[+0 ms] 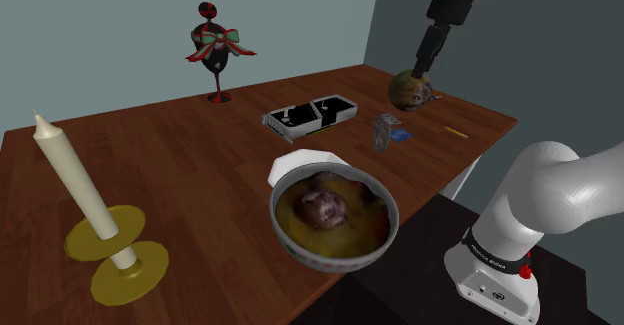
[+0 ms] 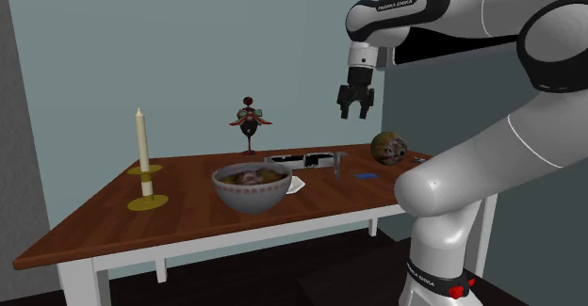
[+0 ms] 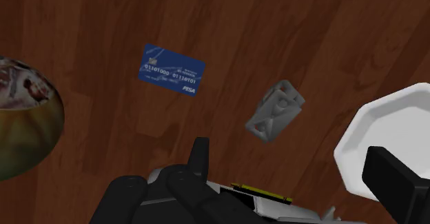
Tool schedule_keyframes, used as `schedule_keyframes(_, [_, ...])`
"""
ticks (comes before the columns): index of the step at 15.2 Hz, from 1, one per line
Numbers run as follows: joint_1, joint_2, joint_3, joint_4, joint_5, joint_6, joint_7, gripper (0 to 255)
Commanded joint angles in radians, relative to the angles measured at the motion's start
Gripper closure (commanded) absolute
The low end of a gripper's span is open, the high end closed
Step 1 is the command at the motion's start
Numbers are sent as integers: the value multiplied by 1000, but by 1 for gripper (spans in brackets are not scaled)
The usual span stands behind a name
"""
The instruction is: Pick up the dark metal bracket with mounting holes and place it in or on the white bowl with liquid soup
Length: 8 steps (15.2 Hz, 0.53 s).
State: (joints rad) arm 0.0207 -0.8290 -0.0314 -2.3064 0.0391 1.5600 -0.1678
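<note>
The bracket (image 1: pixel 384 131) is a small grey metal piece with holes, standing on the wooden table between the soup bowl and a blue card; I also see the bracket (image 3: pixel 275 110) below and slightly ahead of the fingers, and in the second exterior view the bracket (image 2: pixel 338 163) is a thin upright sliver. The white bowl (image 1: pixel 332 259) holds yellowish soup with a dark lump; the bowl (image 2: pixel 251 197) sits near the table's front edge. My gripper (image 2: pixel 356 109) hangs open high above the table, over the bracket and card; the gripper (image 3: pixel 288 159) holds nothing.
A blue card (image 3: pixel 173 70) lies beside the bracket. A brownish ball (image 1: pixel 410 89) rests near the far corner, with a flat grey board (image 1: pixel 312 116), a bowed goblet (image 1: pixel 214 53), a candle (image 1: pixel 80 188), a yellow pencil (image 1: pixel 456 131) and a white dish (image 3: pixel 386 140) by the bowl.
</note>
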Motion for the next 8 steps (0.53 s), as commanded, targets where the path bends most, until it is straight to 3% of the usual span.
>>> schedule_keyframes(1, [0, 0, 0, 0, 0, 0, 0, 0])
schedule_keyframes(8, [-24, 130, 69, -120, 13, 198, 126, 0])
